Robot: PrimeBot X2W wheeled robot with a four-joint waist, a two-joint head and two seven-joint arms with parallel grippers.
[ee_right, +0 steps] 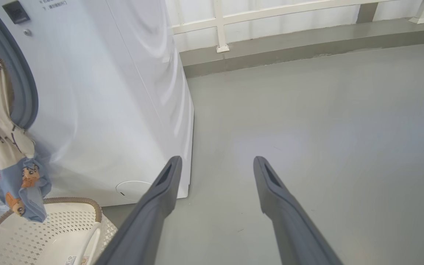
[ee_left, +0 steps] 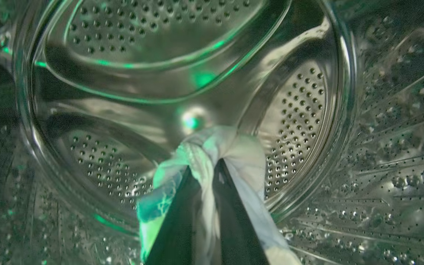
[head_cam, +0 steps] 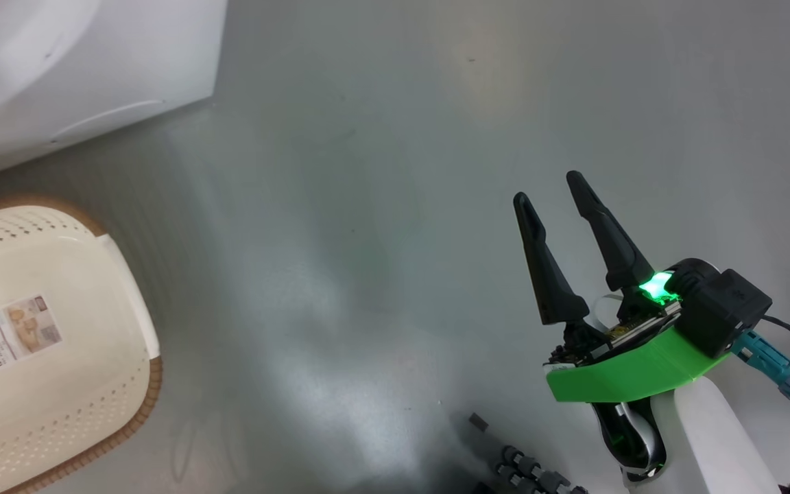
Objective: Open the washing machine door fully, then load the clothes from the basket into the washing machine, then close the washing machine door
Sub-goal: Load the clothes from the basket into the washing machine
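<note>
Pinching the clothes inside the drum: left gripper | right gripper spread, empty | risk: the end hanging over the gasket could drag everything back into the basket

The clothes are a twisted bunch of cream and white cloth, clamped between the closed fingers of the left end effector deep inside the steel drum of the washing machine. The machine is a white box to the left of the open right end effector. There, blue cloth with orange-brown cartoon figures trails out over the grey gasket and hangs just above the basket, which is cream, perforated and brown-rimmed, with a paper label on its bottom.
</note>
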